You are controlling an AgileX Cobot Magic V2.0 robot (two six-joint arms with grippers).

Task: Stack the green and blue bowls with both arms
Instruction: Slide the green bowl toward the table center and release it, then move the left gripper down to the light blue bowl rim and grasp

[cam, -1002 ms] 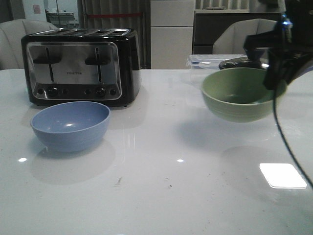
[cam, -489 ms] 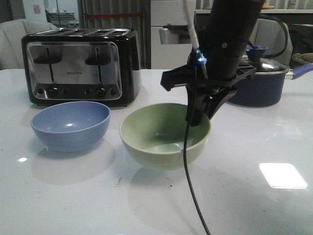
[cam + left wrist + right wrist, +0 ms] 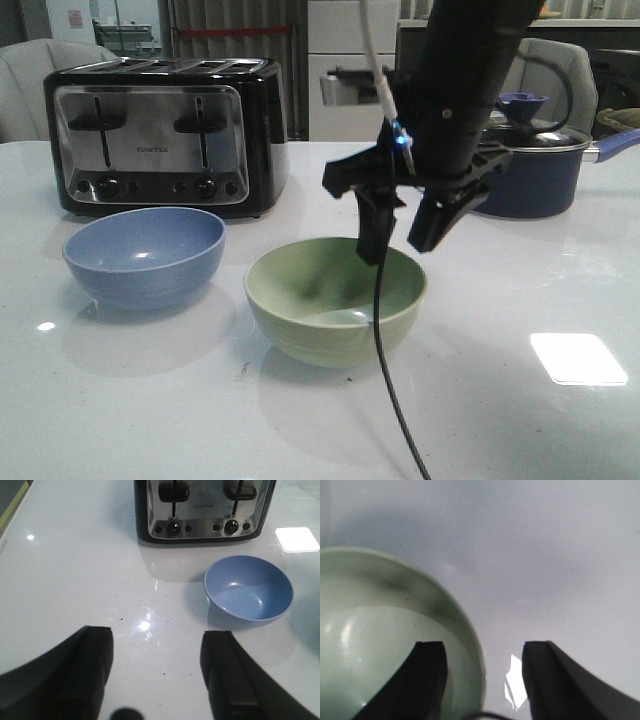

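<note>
The green bowl (image 3: 336, 300) rests upright on the white table, middle front. My right gripper (image 3: 400, 240) hangs just above its far right rim, jaws open, one finger over the inside and one outside; in the right wrist view the green bowl's rim (image 3: 465, 630) runs between the two fingers of the right gripper (image 3: 482, 652). The blue bowl (image 3: 144, 256) sits upright to the left, in front of the toaster. In the left wrist view the blue bowl (image 3: 248, 588) lies beyond my left gripper (image 3: 157, 640), which is open and empty over bare table. The left gripper does not show in the front view.
A black and steel toaster (image 3: 165, 135) stands at the back left, just behind the blue bowl. A dark navy lidded pot (image 3: 535, 165) stands at the back right behind my right arm. A thin cable (image 3: 385, 370) hangs from the right arm across the green bowl.
The right gripper carried the green bowl from the right to the table's middle, set it down and opened. It now stands slightly above the rim. The blue bowl has not moved.
</note>
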